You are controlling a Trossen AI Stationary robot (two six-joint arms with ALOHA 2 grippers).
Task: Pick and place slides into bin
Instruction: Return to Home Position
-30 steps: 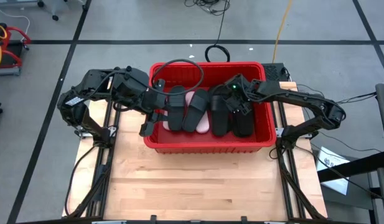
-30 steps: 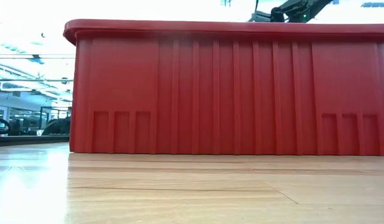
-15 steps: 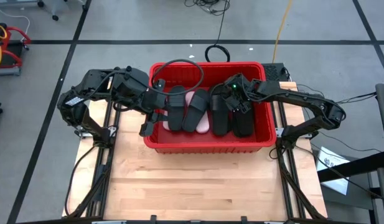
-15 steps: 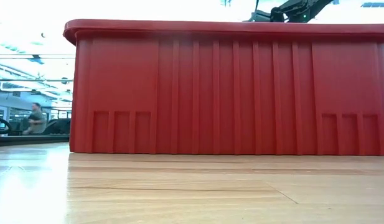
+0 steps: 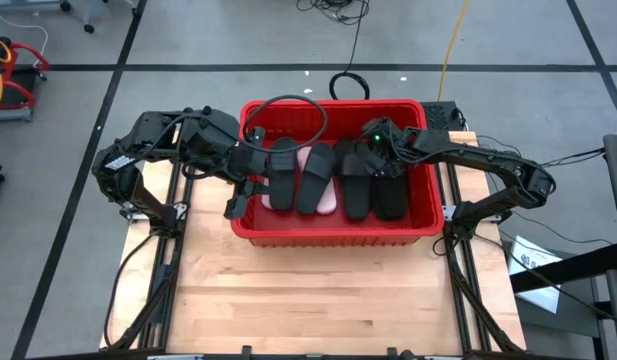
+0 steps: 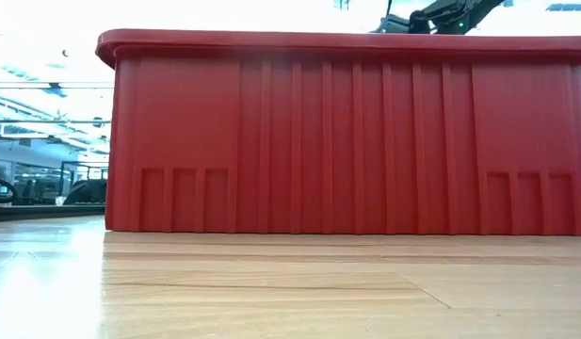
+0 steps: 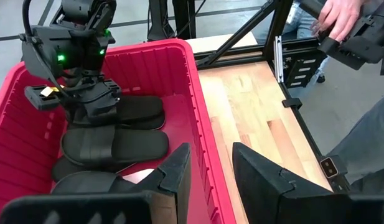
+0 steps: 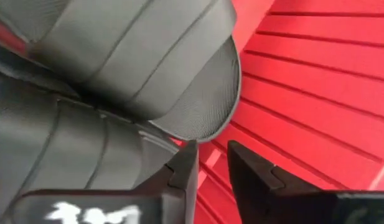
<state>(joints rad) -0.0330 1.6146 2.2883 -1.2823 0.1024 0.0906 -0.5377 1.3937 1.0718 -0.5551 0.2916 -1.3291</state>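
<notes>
All slides (image 5: 313,180) seen lie in the bin (image 5: 333,232), none on the bench (image 5: 318,300); left claw (image 7: 210,155) and right claw (image 8: 211,149) stand parted, empty.

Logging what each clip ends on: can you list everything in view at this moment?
Bin: one, red, on the far part of the table.
Black slides: at least four, black, side by side in the bin.
Pink slide: pink, partly showing under the black ones; count unclear.
Table: one, pale wood, under the bin.
Cable: one, black, looped over the bin's back left part.
Person's hand: one, beyond the table.
Left gripper: fingers open, at the bin's left rim.
Right gripper: fingers open, over the black slides in the bin.
</notes>
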